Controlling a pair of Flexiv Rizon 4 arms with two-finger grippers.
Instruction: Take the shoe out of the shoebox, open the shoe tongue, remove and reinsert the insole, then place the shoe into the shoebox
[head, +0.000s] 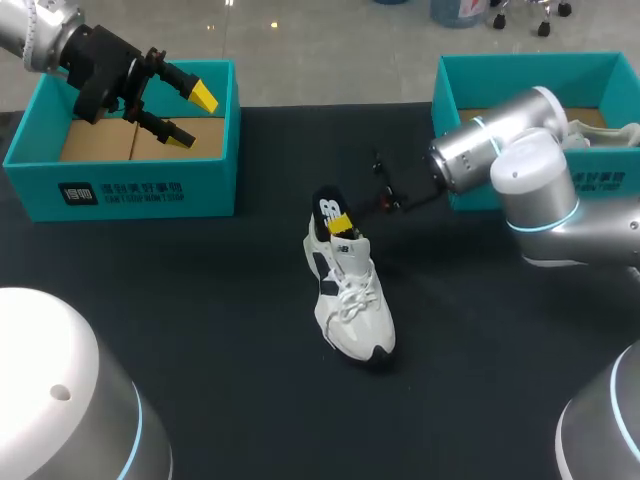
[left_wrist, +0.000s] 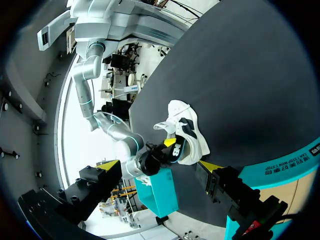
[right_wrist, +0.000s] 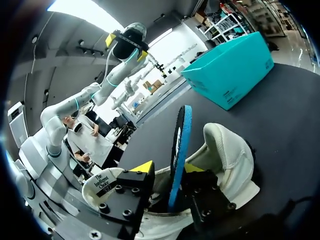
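A white shoe with dark side panels stands upright on the black table, also seen in the left wrist view. A black and blue insole sticks up on edge out of its heel opening. My right gripper is down at that opening. In the right wrist view its fingers stand either side of the insole, with a gap on one side, so the right gripper is open. My left gripper hangs open and empty above the left teal shoebox, far from the shoe.
A second teal shoebox stands at the back right, partly behind my right arm, with another white shoe inside. The left box shows bare cardboard inside. Black table surface lies around the shoe on all sides.
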